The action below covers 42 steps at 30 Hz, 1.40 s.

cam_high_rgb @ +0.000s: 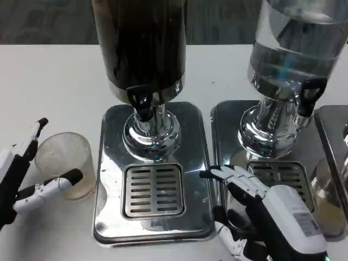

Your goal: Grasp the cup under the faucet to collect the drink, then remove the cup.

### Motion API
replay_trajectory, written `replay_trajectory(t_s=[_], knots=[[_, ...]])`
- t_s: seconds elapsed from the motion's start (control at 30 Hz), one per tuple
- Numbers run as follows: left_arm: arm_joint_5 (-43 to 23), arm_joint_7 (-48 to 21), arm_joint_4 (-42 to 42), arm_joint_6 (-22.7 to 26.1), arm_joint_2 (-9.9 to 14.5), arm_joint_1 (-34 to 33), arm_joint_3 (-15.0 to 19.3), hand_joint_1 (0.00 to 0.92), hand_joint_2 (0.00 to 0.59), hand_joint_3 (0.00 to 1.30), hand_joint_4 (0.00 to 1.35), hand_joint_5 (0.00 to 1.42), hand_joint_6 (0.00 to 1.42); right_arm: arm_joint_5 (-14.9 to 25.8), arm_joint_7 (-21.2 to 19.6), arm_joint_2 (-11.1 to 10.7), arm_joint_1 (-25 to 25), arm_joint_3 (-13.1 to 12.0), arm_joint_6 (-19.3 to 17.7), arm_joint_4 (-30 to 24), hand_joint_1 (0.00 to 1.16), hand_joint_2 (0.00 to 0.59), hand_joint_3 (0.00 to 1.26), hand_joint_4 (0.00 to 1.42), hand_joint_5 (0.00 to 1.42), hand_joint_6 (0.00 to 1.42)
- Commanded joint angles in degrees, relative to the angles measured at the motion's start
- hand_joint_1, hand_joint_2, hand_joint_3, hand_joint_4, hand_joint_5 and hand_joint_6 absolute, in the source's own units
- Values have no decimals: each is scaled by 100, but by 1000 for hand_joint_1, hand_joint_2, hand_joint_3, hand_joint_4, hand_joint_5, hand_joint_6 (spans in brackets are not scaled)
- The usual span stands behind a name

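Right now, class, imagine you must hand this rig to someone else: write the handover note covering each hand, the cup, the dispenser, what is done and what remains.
Left hand: fingers either side of the clear cup; whether it grips yet is unclear.
Right hand: holds nothing, fingers spread, over the base between the two dispensers.
The cup stands on the white table, left of the dark drink dispenser, not under its faucet.
Done: the left hand has reached the cup.
Left: carry it onto the drip grate under the faucet, collect the drink, remove the cup.

White table (pixel 49 87) fills foreground; dark grey carpeted floor (pixel 43 22) beyond far edge; even light.
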Motion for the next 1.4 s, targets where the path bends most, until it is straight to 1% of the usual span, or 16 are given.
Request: replay_trajectory(t_s=[0.03,0.23,0.5,0.67,0.7,0.8,0.9,1.03,1.23,1.4], knots=[[170,82,121,116,21,-55,-173,63,12,0,0,97,91,71,-36,31,-4,-10,-4,61,572,558,251,177,133,301],[218,255,164,142,57,-92,-286,114,15,0,0,117,127,72,-39,73,-26,11,2,91,583,557,251,177,133,301],[278,398,303,117,17,-163,-338,133,19,0,0,141,147,94,-6,84,-49,2,15,83,595,557,251,178,133,301],[268,577,464,-14,-31,-226,-395,162,28,0,1,226,221,110,1,81,-31,1,20,64,602,557,251,178,133,301],[259,613,492,-43,-35,-234,-411,169,31,0,19,242,249,116,6,83,-20,-1,29,56,603,557,251,178,133,301],[216,693,630,-174,-68,-287,-442,180,44,44,81,305,314,127,15,77,12,0,29,31,606,557,251,178,133,301],[177,771,804,-382,-116,-350,-457,199,54,150,143,359,385,131,9,71,25,-8,24,11,608,557,251,178,137,301],[98,821,1037,-639,-170,-427,-448,207,70,249,214,427,446,132,17,60,38,-12,22,3,611,557,251,178,141,301],[67,973,1241,-915,-205,-481,-417,195,76,277,241,446,464,208,46,33,21,-31,-5,22,615,557,251,178,143,301],[95,1093,1265,-965,-219,-498,-405,195,76,274,240,449,466,213,57,8,-5,-50,3,13,614,564,252,182,144,301]])
